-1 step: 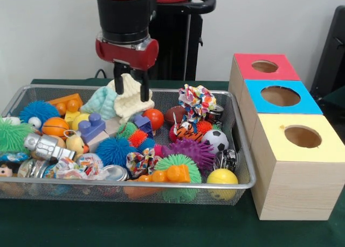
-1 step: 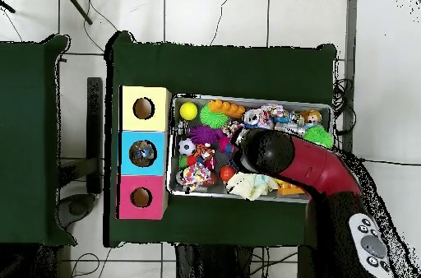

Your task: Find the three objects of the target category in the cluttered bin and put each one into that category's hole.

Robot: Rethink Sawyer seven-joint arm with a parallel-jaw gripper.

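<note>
Gripper (image 1: 131,85) hangs over far rim of the wire bin (image 1: 243,166), fingers clamped on a cream knit cloth (image 1: 129,98). Cloth is lifted at the pinch, bunched between the two black fingers, lower part draping down onto the pile. Just beside it, pic-left, a mint-green knit cloth (image 1: 100,101) lies against the bin's far wall.

Overhead: red arm (image 2: 316,168) covers mid bin; pale cloths show at the bin edge nearest the robot base (image 2: 249,184).

Around the cloth, front view: red ball (image 1: 154,117) and brown football (image 1: 174,114) to pic-right, purple block (image 1: 143,123) touching below. Floral fabric bow (image 1: 197,100) at far right corner; tiger toy (image 1: 186,131) below it, soccer ball (image 1: 216,139) nr right wall. Purple spiky ball (image 1: 190,150) mid bin, green spiky ball (image 1: 177,162) and orange block (image 1: 171,175) at near rim, yellow ball (image 1: 222,177) near right corner. 2nd patterned bow (image 1: 141,162) centre front.

Pic-left side: blue spiky ball (image 1: 38,110), small basketball (image 1: 55,127), silver robot figure (image 1: 46,145), lavender brick (image 1: 91,127), green spiky ball at left wall (image 1: 12,135).

Outside bin, pic-right: three wooden boxes in a row, each w/ round hole on top — red box (image 1: 264,67) far, blue box (image 1: 280,96) mid, yellow box (image 1: 302,137) near. Overhead shows something lying inside blue hole (image 2: 142,153); can't tell what. Green tablecloth (image 1: 161,225) under all.
</note>
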